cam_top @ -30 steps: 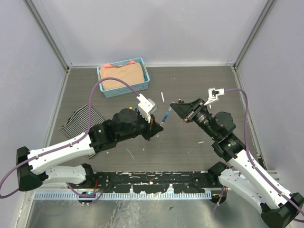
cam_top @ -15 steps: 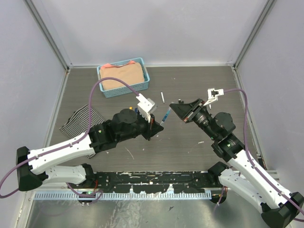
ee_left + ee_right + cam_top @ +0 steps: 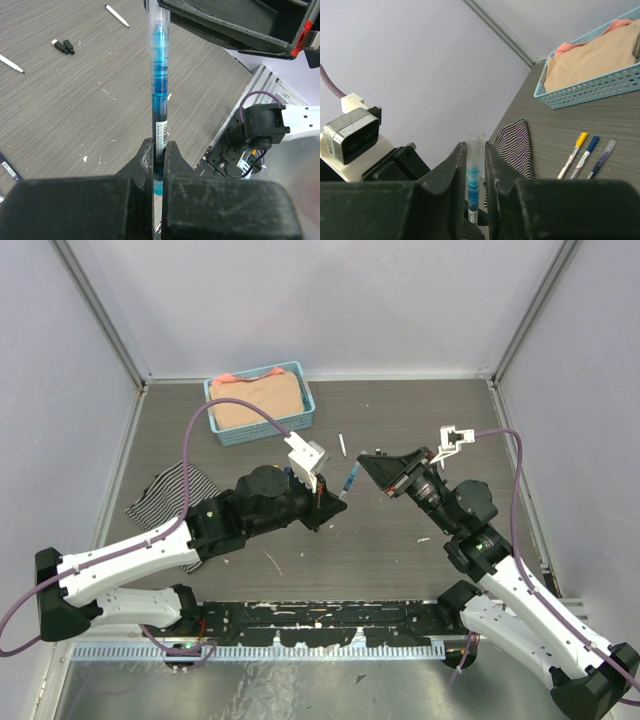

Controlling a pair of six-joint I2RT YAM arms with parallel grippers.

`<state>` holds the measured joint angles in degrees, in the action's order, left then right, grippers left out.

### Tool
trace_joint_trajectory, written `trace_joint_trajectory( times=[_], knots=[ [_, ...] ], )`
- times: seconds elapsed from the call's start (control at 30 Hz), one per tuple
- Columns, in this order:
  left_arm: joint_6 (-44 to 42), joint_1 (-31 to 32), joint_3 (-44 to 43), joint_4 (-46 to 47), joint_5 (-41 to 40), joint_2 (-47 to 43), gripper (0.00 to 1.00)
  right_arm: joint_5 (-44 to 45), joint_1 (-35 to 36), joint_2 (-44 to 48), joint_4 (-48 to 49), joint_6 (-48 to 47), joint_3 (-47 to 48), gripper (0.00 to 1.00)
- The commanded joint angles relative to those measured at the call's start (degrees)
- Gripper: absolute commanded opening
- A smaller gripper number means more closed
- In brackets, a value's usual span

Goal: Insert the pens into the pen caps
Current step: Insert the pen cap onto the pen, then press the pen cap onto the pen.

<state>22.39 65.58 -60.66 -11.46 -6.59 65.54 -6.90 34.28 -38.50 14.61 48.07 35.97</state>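
A blue pen [image 3: 159, 100] stands in my left gripper [image 3: 159, 150], which is shut on its lower barrel. Its far end sits inside a clear light-blue pen cap [image 3: 475, 145], and my right gripper [image 3: 474, 152] is shut on that cap. From above, the pen [image 3: 350, 483] bridges the left gripper [image 3: 328, 502] and the right gripper [image 3: 365, 462] above mid-table. Three capped pens, yellow [image 3: 573, 154], blue [image 3: 585, 156] and purple-grey [image 3: 601, 158], lie side by side on the table. A loose white pen [image 3: 342, 444] lies behind the grippers, another [image 3: 11, 63] nearby, beside a black cap [image 3: 64, 46].
A blue basket [image 3: 311, 405] holding tan cloth stands at the back left. A striped cloth [image 3: 165, 495] lies at the left by the left arm. Grey walls close in the table on three sides.
Both grippers have shifted only slightly, the left one edging up toward the right one. Both grips are unchanged.
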Motion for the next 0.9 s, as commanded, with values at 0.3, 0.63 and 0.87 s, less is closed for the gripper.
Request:
trace_joint_trajectory(
  times=[0.3, 0.63, 0.87],
  knots=[
    [-0.5, 0.1, -2.5, 3.4, -1.9, -1.4, 0.0, 2.2, 0.6, 3.3, -7.4, -5.2, 6.0, 0.58],
    [-2.2, 0.1, -1.0, 1.8, 0.0, -2.8, 0.0, 7.6, 0.7, 1.9, -19.3, -6.3, 16.2, 0.7],
    [-3.0, 0.1, -0.9, 1.1, 1.5, -2.6, 0.0, 3.9, 0.7, -3.8, -21.7, -6.9, 22.0, 0.67]
  ],
)
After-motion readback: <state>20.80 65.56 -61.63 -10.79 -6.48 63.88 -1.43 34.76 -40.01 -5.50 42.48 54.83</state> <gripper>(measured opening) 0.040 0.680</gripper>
